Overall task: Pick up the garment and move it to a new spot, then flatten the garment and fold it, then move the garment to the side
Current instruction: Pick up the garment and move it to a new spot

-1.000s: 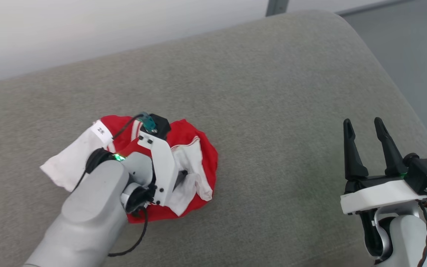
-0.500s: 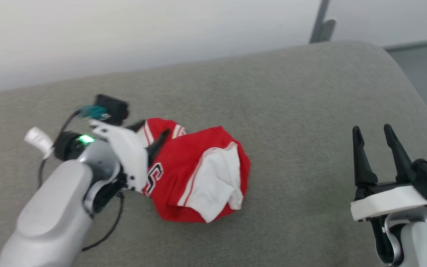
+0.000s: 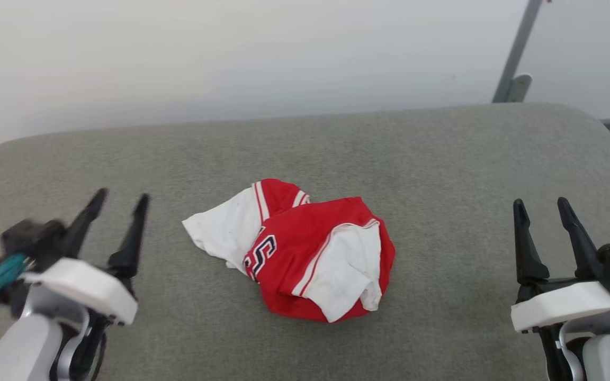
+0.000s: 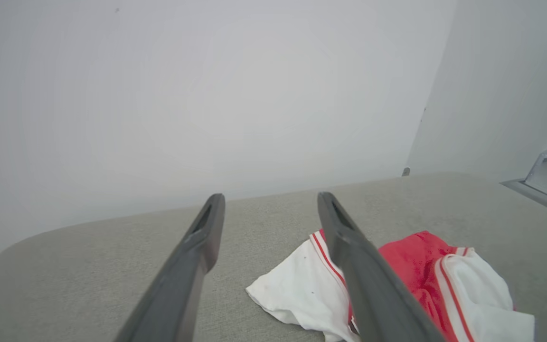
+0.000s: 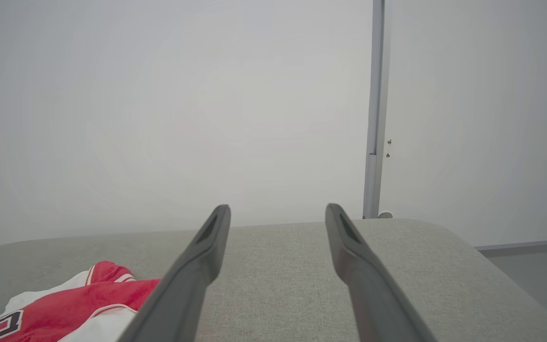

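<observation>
A: Since then the dark two-fingered left gripper (image 3: 123, 194) has pulled back, spread and empty, near-left of the grey fabric cushion (image 3: 442, 159); the right gripper (image 3: 540, 201) is spread near-right.
B: The crumpled red-and-white jersey shirt (image 3: 310, 248) lies mid-cushion. Pinch both white sleeves (image 3: 337, 270) and draw them apart gently.

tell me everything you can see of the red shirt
The garment is a small red shirt of soft cloth with white short sleeves, red-and-white striped trim and dark white-edged lettering, partly hidden. It lies crumpled in a heap mid-way across the grey padded surface, which alone touches it; the left gripper and right gripper stand open, well apart.
</observation>
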Motion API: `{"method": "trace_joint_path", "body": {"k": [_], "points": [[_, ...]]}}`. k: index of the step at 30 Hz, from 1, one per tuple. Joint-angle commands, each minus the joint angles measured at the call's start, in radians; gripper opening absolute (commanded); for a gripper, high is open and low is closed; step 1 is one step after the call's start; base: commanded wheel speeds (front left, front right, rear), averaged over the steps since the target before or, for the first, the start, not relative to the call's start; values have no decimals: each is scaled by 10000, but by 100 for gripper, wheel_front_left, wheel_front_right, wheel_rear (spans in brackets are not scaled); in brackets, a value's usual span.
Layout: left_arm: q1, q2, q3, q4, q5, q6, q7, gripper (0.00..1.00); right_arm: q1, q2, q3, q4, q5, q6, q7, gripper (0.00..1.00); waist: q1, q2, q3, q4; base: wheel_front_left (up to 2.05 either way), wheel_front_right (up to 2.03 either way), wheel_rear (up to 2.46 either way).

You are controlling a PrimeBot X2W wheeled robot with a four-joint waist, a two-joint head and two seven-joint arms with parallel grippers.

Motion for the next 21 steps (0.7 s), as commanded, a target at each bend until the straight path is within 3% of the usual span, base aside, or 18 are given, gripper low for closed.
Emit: {"method": "trace_joint_path", "body": {"k": [1,9,16,21], "points": [[257,15,133,-118,-43,124,-208,100,116,-23,-1,-51,9,-3,28,100,0,-1,-87,147,0,0,0],[2038,223,832,-749,-167,704,-1016,100,286,-35,-169,-62,-25,-3,-26,100,0,-1,-207,556,0,0,0],[3210,50,1478,-729,-19,576,-1282,100,386,-26,-218,-46,-61,-3,-75,100,0,-1,-258,719,0,0,0],[3904,-389,2130,-866,98,412,-1292,100,521,-19,-189,-18,-76,-3,-94,100,0,-1,-297,792,0,0,0]]}}
